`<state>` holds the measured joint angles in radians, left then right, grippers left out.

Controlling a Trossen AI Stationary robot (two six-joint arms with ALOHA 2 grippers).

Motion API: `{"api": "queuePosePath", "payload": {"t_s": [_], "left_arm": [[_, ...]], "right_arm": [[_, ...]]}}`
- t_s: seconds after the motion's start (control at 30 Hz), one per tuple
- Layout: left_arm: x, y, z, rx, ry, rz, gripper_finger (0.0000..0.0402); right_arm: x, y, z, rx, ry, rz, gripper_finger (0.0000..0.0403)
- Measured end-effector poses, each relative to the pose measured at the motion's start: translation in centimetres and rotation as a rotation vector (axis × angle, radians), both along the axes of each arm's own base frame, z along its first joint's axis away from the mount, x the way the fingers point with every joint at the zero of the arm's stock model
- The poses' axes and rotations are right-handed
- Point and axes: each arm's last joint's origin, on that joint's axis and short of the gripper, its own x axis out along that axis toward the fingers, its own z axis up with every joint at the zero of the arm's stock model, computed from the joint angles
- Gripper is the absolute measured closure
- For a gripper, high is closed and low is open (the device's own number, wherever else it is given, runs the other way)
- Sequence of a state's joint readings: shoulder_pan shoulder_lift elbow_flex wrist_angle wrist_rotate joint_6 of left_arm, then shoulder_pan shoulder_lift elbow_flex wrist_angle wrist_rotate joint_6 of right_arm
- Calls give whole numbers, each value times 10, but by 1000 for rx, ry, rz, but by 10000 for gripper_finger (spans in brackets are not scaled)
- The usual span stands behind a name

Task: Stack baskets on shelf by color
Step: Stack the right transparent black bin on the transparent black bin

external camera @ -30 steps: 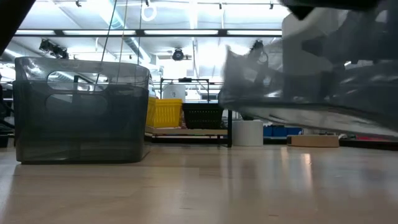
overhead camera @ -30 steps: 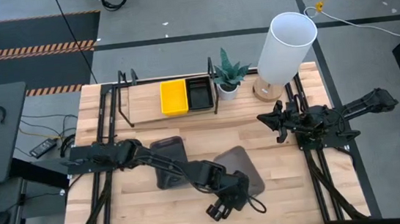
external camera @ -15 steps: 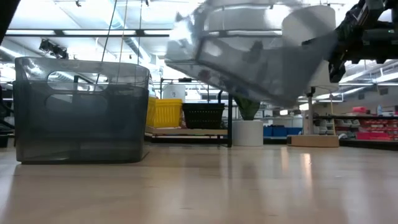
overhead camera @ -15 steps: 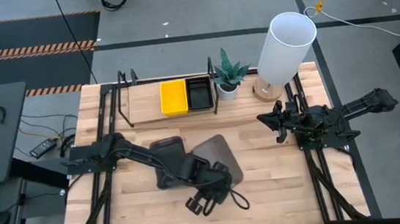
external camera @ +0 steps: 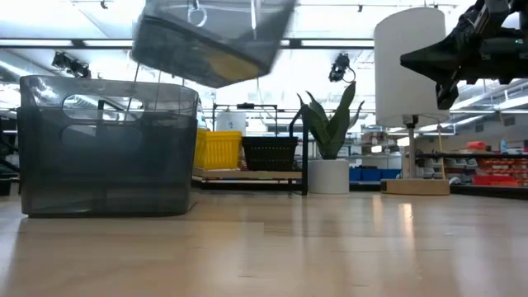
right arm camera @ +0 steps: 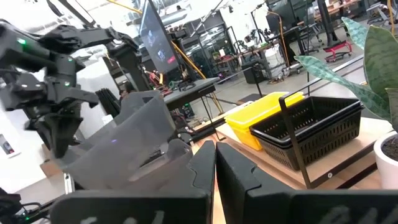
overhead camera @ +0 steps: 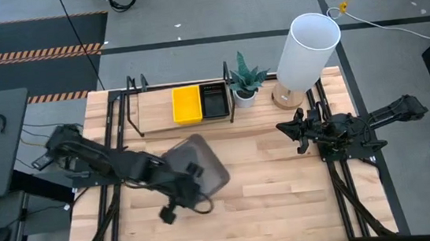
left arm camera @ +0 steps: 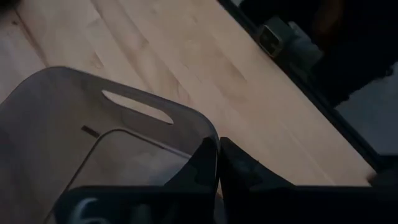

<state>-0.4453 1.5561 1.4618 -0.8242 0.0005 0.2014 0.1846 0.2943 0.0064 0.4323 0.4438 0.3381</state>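
The left gripper's fingers [left arm camera: 216, 163] are clamped on the rim of a grey basket [overhead camera: 197, 166], lifted at centre-left of the high view. Held by one edge, it could tilt, slip, or clip the other grey basket [external camera: 107, 148] on the surface before being set down over it; the right gripper [overhead camera: 293, 129], fingers together, waits at right.

Held basket [overhead camera: 200, 166]: translucent smoke-grey, plain walls. Second grey basket [external camera: 107, 148] on table: same see-through dark grey. Yellow basket [overhead camera: 186, 104]: bright yellow, slotted sides. Black basket [overhead camera: 214, 100]: black, perforated grid pattern. Shelf [overhead camera: 155, 110]: light wood board, black metal frame. Tabletop [overhead camera: 301, 191]: pale wood, plank stripes. Left gripper [left arm camera: 218, 158] and right gripper [right arm camera: 216, 163]: matte black. Plant [overhead camera: 247, 78]: green leaves, white pot. Lamp [overhead camera: 308, 48]: white shade, light wooden base. Floor: grey, with orange-black hazard stripes.
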Motion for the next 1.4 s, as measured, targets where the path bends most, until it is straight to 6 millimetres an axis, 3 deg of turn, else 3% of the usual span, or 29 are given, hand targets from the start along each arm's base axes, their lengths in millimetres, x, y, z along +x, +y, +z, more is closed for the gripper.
{"api": "queuePosePath", "payload": {"t_s": [0.27,0.63,1.03,1.2,1.4], "left_arm": [[-54,10,-5,26,-27,-101,393],[-97,13,-24,56,-66,-268,393],[-106,8,-48,129,-84,-398,393],[-105,9,-64,171,-94,-411,393],[-105,11,-69,173,-78,-395,383]], "right_arm": [[0,0,0,0,1,0,384],[0,0,0,0,0,0,384],[0,0,0,0,0,0,384],[0,0,0,0,0,0,384],[0,0,0,0,0,0,384]]}}
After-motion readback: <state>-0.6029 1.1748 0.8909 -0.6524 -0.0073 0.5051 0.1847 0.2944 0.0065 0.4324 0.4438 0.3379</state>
